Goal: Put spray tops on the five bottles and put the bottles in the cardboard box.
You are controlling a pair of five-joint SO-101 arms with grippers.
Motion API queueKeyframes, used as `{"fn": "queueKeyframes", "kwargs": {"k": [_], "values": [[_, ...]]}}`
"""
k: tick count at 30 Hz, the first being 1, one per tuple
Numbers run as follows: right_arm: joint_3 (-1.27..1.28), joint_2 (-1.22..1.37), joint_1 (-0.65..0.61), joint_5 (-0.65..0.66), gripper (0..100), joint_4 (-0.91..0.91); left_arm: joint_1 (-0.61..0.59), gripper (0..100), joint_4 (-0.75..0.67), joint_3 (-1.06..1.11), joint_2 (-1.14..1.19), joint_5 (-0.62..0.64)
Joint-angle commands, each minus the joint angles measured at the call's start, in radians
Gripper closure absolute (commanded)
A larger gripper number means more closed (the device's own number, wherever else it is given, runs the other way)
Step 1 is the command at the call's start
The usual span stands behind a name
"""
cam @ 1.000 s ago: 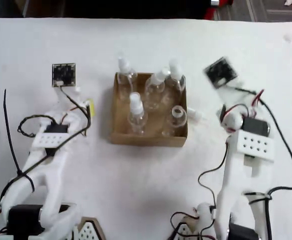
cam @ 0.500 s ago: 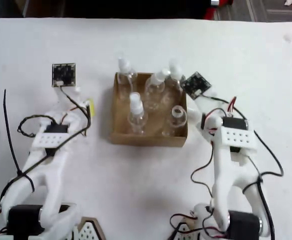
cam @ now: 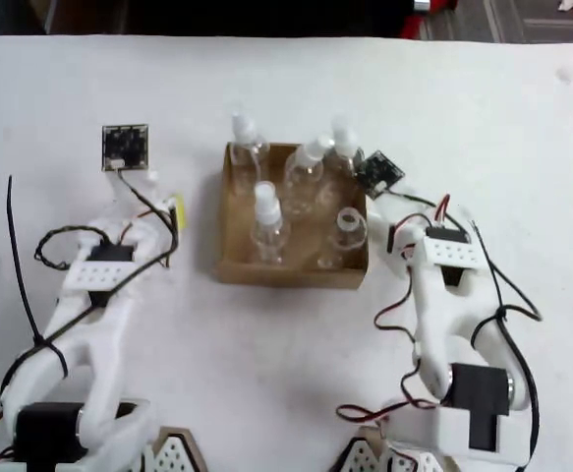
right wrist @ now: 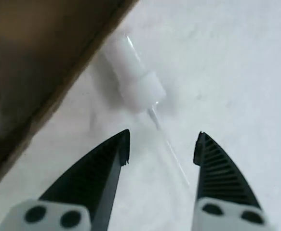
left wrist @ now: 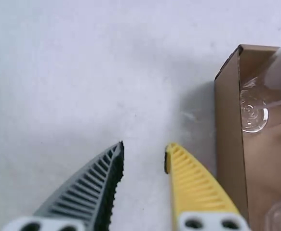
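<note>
**One top left to fit**

Four of the five bottles in the box wear their sprayers. The bare bottle stands open-necked at the near right corner. The last top lies on its side on the table, just outside the box's right wall, with its thin tube trailing toward the right claw. That claw hangs over it with fingers spread, the tube running between the tips and nothing gripped. The left claw sits low over the table by the box's left wall, also spread and empty.

The step in hand looks like the pickup of this last top. The next move calls for reaching a little further, dropping and closing on the white body rather than the tube (which would likely flex or slip). The top must then go over the wall and its tube thread into the bare neck. That bottle stands loose, so it may tip.

Over the last second the right arm swings in from farther out to the box's side. The left arm and the bottles stay put.
</note>
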Motion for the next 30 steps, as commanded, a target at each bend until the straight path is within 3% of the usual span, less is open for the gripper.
{"fn": "queueKeyframes", "kwargs": {"k": [1, 6, 14, 20, 26, 30], "values": [[-0.031, 0.024, 0.048, 0.000, 85.0, -0.050, 0.008, 86, -0.020, -0.057, -0.004, -0.011], [-0.031, 0.074, 0.077, 0.002, 96.8, -0.104, 0.010, 86, -0.020, -0.057, -0.004, -0.011], [-0.034, 0.102, 0.122, 0.060, 98.2, -0.137, 0.010, 86, -0.018, -0.057, -0.002, -0.011], [-0.035, 0.102, 0.263, 0.080, 98.2, -0.213, 0.012, 86, -0.020, -0.057, -0.002, -0.011], [-0.046, 0.102, 0.398, 0.265, 98.2, -0.174, 0.012, 86, -0.020, -0.057, -0.002, -0.011], [-0.060, 0.087, 0.407, 0.272, 95.4, -0.071, 0.013, 86, -0.021, -0.057, -0.002, -0.011]]}}
